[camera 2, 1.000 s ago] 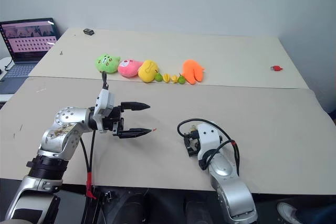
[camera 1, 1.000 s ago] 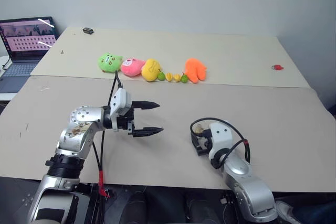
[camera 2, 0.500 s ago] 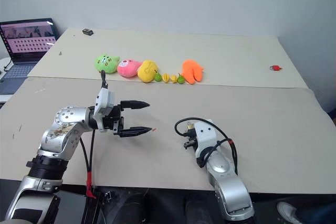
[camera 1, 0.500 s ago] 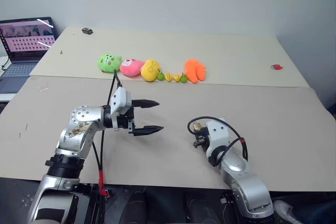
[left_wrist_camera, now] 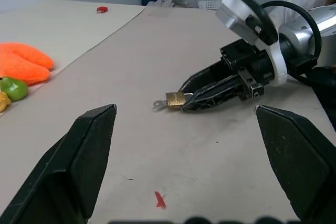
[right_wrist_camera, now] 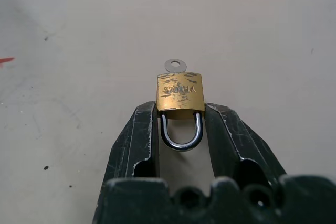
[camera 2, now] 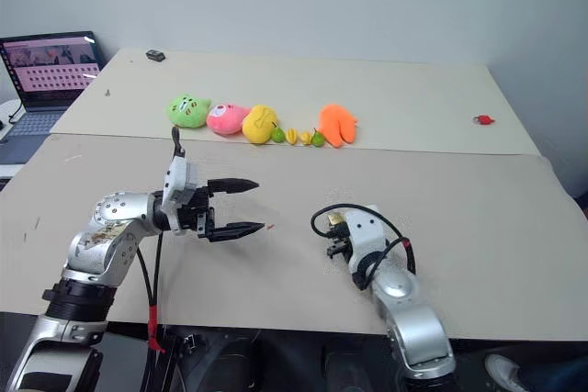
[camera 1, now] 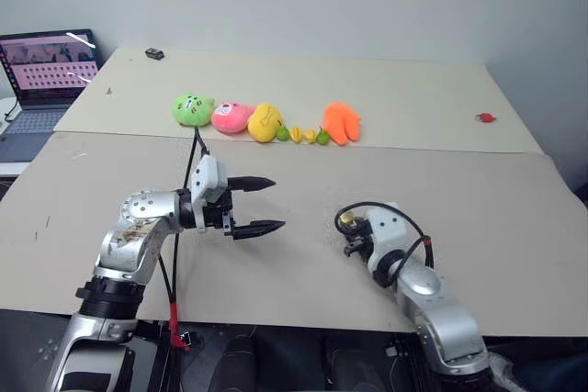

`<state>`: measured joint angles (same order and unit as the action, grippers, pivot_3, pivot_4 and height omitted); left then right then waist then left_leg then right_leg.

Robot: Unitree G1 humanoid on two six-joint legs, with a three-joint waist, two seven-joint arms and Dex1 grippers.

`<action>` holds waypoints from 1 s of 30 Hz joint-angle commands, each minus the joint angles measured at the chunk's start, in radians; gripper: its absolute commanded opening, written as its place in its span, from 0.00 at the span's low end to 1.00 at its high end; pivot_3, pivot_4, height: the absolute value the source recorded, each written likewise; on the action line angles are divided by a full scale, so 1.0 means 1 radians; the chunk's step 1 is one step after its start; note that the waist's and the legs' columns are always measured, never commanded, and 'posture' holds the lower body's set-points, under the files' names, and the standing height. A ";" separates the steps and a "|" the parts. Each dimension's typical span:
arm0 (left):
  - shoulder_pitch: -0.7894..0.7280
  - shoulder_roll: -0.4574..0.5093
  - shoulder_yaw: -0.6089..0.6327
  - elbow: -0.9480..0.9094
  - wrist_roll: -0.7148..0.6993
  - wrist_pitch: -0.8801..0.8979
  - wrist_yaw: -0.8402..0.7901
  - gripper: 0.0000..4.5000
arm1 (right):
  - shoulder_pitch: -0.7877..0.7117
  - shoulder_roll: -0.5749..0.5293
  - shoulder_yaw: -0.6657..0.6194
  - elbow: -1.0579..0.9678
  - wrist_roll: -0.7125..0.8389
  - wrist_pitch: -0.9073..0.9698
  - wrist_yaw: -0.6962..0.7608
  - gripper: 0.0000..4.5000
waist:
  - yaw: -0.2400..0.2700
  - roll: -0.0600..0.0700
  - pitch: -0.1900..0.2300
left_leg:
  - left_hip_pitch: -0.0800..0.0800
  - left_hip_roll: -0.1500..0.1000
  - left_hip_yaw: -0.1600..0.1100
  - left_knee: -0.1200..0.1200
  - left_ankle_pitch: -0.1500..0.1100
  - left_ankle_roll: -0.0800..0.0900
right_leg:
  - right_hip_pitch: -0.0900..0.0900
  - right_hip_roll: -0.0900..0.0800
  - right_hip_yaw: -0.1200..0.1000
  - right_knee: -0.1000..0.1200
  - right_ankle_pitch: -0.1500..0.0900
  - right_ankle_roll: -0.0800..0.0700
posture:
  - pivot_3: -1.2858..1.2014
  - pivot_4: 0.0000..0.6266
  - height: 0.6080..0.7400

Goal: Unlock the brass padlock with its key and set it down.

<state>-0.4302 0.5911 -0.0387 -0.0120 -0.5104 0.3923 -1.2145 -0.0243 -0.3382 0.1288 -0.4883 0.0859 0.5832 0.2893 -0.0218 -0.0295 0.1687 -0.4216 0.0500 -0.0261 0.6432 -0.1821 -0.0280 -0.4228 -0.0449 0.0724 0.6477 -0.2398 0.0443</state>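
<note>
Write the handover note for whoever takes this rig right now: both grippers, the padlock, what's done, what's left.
Right gripper: jaws shut on the brass padlock, pinching its body near the shackle end, shackle pointing back between the jaws.
Left gripper: jaws open, empty, pointing toward the right gripper.
Key: its silvery head sticks out of the padlock's far end, facing the left gripper.
Done: padlock gripped, shackle looks closed.
Left: turn the key with the left gripper, open the shackle, set the padlock on the table.
</note>
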 commanded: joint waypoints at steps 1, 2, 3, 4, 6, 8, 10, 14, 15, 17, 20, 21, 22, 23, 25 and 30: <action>-0.041 0.029 0.029 0.012 -0.054 0.117 -0.003 1.00 | 0.016 -0.064 -0.097 -0.003 0.052 -0.125 0.105 0.20 | 0.000 0.000 0.000 | 0.000 0.000 0.000 0.000 0.000 0.000 | 0.000 0.000 0.000 0.000 0.000 0.000 | 0.52 0.24 0.83; -0.056 0.026 0.035 0.037 -0.052 0.127 0.009 1.00 | 0.021 -0.092 -0.117 0.012 0.060 -0.148 0.133 0.20 | 0.000 0.000 0.000 | 0.000 0.000 0.000 0.000 0.000 0.000 | 0.000 0.000 0.000 0.000 0.000 0.000 | 0.52 0.24 0.83; -0.066 0.023 0.039 0.052 -0.051 0.132 0.018 1.00 | 0.025 -0.109 -0.127 0.021 0.062 -0.164 0.153 0.20 | 0.000 0.000 0.000 | 0.000 0.000 0.000 0.000 0.000 0.000 | 0.000 0.000 0.000 0.000 0.000 0.000 | 0.52 0.24 0.83; -0.080 0.015 0.048 0.069 -0.051 0.137 0.034 1.00 | 0.025 -0.119 -0.141 0.036 0.067 -0.175 0.164 0.20 | 0.001 0.000 0.000 | 0.000 0.000 0.000 0.000 0.000 0.000 | 0.000 0.000 0.000 0.000 0.000 0.000 | 0.52 0.24 0.83; -0.102 -0.001 0.064 0.090 -0.060 0.152 0.057 1.00 | 0.024 -0.126 -0.158 0.066 0.075 -0.206 0.177 0.20 | 0.001 0.000 0.000 | 0.000 0.000 0.000 0.000 0.000 0.000 | 0.001 0.000 0.000 0.000 0.000 0.000 | 0.52 0.24 0.83; -0.110 -0.009 0.069 0.094 -0.062 0.156 0.066 1.00 | 0.022 -0.122 -0.160 0.080 0.076 -0.223 0.182 0.20 | 0.001 0.000 0.000 | 0.000 0.000 0.000 0.000 0.000 0.000 | 0.000 0.000 0.000 0.000 0.000 0.000 | 0.52 0.24 0.83; -0.100 -0.013 0.063 0.081 -0.057 0.151 0.066 1.00 | 0.014 -0.107 -0.152 0.089 0.070 -0.224 0.174 0.20 | -0.002 0.000 0.000 | 0.000 0.000 0.000 0.000 0.000 0.000 | 0.000 0.000 0.000 0.000 0.000 0.000 | 0.52 0.24 0.83; -0.084 -0.016 0.055 0.061 -0.050 0.142 0.063 1.00 | 0.004 -0.088 -0.132 0.098 0.057 -0.216 0.165 0.20 | -0.003 0.000 0.000 | 0.000 0.000 0.000 0.000 0.000 0.000 | 0.000 0.000 0.000 0.001 0.000 0.000 | 0.52 0.24 0.83; -0.082 -0.016 0.056 0.060 -0.050 0.141 0.062 1.00 | 0.002 -0.082 -0.127 0.099 0.055 -0.215 0.161 0.20 | -0.002 0.000 0.000 | 0.000 0.000 0.000 0.000 0.000 0.000 | 0.000 0.000 0.000 0.001 0.000 0.000 | 0.52 0.24 0.83; -0.086 -0.019 0.055 0.065 -0.048 0.140 0.064 1.00 | -0.003 -0.076 -0.126 0.098 0.059 -0.217 0.162 0.20 | -0.002 0.000 0.000 | 0.000 0.000 0.000 0.000 0.000 0.000 | 0.000 0.000 0.000 0.000 0.000 0.000 | 0.52 0.24 0.83; -0.104 -0.018 0.037 0.071 -0.051 0.153 0.038 1.00 | -0.018 -0.073 -0.176 0.040 0.176 -0.180 0.223 0.20 | -0.001 0.000 0.000 | 0.000 0.000 0.000 0.000 0.000 0.000 | 0.000 0.000 0.000 0.000 0.000 0.000 | 0.52 0.24 0.83; -0.109 -0.016 0.030 0.072 -0.052 0.156 0.026 1.00 | -0.022 -0.079 -0.187 0.021 0.204 -0.175 0.241 0.20 | 0.000 0.000 0.000 | 0.000 0.000 0.000 0.000 0.000 0.000 | 0.000 0.000 0.000 0.000 0.000 0.000 | 0.52 0.24 0.83; -0.119 -0.018 0.022 0.071 -0.056 0.163 0.014 1.00 | -0.027 -0.097 -0.200 0.000 0.234 -0.171 0.268 0.20 | 0.001 0.000 0.000 | 0.000 0.000 0.000 0.000 0.000 0.000 | 0.000 0.000 0.000 0.000 0.000 0.000 | 0.52 0.24 0.83; -0.130 -0.019 0.015 0.071 -0.063 0.175 0.003 1.00 | -0.032 -0.113 -0.208 -0.019 0.259 -0.168 0.294 0.20 | 0.001 0.000 0.000 | 0.000 0.000 0.000 0.000 0.000 0.000 | 0.000 0.000 0.000 0.000 0.000 0.000 | 0.52 0.24 0.83; -0.163 -0.015 -0.002 0.070 -0.100 0.253 -0.031 1.00 | -0.040 -0.167 -0.225 -0.062 0.311 -0.161 0.363 0.20 | 0.002 0.000 0.000 | 0.000 0.000 0.000 0.000 0.000 0.000 | 0.000 0.000 0.000 0.000 0.000 0.000 | 0.52 0.24 0.83; -0.290 -0.016 -0.011 0.145 -0.221 0.551 -0.072 1.00 | -0.094 -0.299 -0.241 -0.099 0.387 -0.141 0.484 0.20 | 0.003 0.000 0.000 | 0.000 0.000 0.000 0.001 0.000 0.000 | 0.001 0.000 0.000 0.000 0.000 0.000 | 0.52 0.24 0.83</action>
<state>-0.6633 0.5797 -0.0647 0.1003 -0.6732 0.8377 -1.2801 -0.0964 -0.6011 -0.0872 -0.5471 0.4398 0.4445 0.7262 -0.0190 -0.0298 0.1690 -0.4217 0.0496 -0.0265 0.6439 -0.1821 -0.0280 -0.4220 -0.0447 0.0720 0.6479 -0.2399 0.0446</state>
